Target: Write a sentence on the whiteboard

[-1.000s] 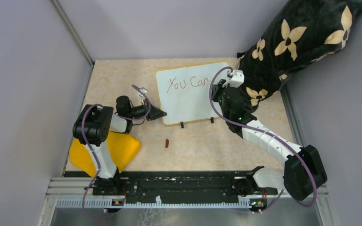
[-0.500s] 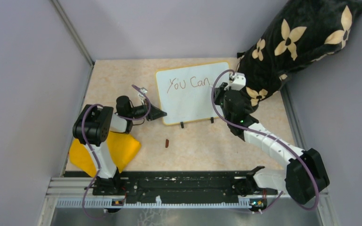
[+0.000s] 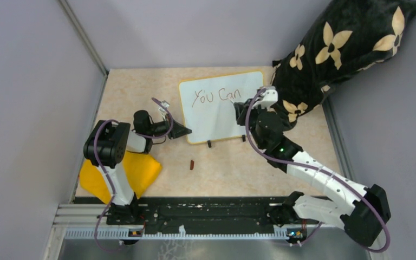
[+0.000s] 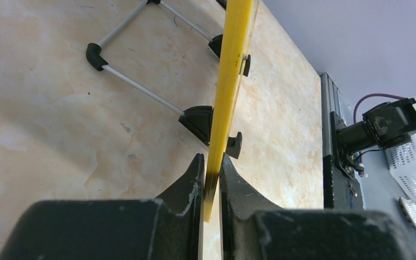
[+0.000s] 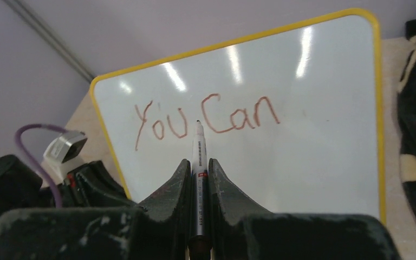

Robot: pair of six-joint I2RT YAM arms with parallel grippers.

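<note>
The whiteboard stands tilted on the table; it is white with a yellow frame. On its upper half is the sentence, which reads "You Can". My left gripper is shut on the board's lower left yellow edge, and the jaws pinch the frame. My right gripper is shut on a white marker. The marker's tip points at the whiteboard just under the gap between "You" and "Can" of the sentence. In the top view the right gripper is at the board's right part.
A black pillow with cream flowers lies at the back right, close behind the right arm. A yellow cloth lies by the left arm's base. A small dark cap sits in front of the board. Wire stand legs prop the board.
My right gripper with the marker has moved left and a little down across the board, away from the end of "Can". The left gripper and the board have not moved.
</note>
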